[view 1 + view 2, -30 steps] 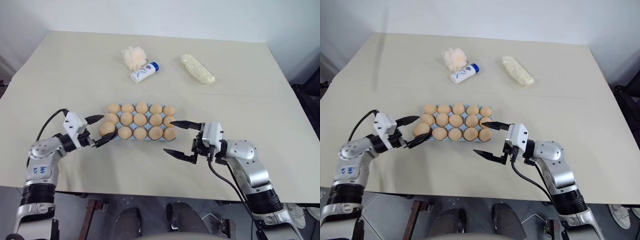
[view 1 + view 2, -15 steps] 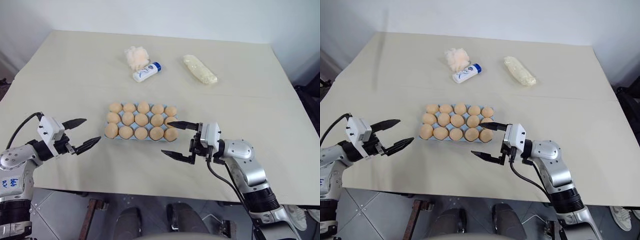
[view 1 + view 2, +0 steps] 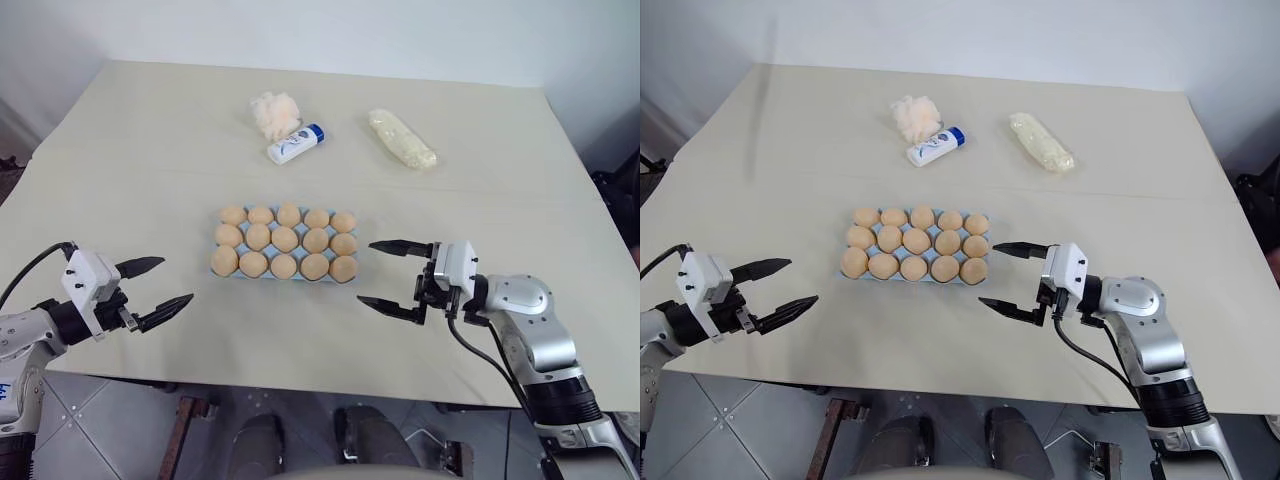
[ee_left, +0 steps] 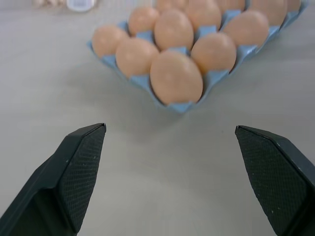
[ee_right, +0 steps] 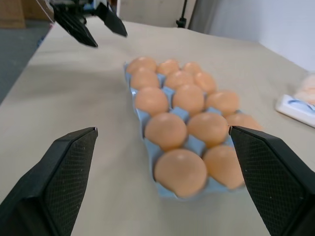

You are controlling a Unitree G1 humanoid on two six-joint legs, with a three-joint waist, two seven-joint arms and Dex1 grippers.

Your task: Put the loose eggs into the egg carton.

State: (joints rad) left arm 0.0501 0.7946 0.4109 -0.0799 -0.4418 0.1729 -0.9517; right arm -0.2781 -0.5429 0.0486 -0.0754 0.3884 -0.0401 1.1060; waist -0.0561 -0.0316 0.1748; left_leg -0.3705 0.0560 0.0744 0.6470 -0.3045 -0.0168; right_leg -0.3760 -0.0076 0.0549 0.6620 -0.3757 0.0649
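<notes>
The light blue egg carton sits mid-table, and every egg I see rests in one of its cups, in three rows. My left gripper hovers near the table's front left edge, well left of the carton. Its fingers are open and empty, pointing toward the carton's front left corner. My right gripper stands just right of the carton's front right corner. It is also open with nothing between its fingers. Neither gripper touches the carton.
At the back of the table lie a fluffy cream puff, a white-and-blue tube and a long pale-yellow packet. The table's front edge runs just below both grippers.
My left gripper has pulled back to the left, away from the carton's front left egg, which stays in its cup. My right gripper has shifted right, off the carton's right end.
</notes>
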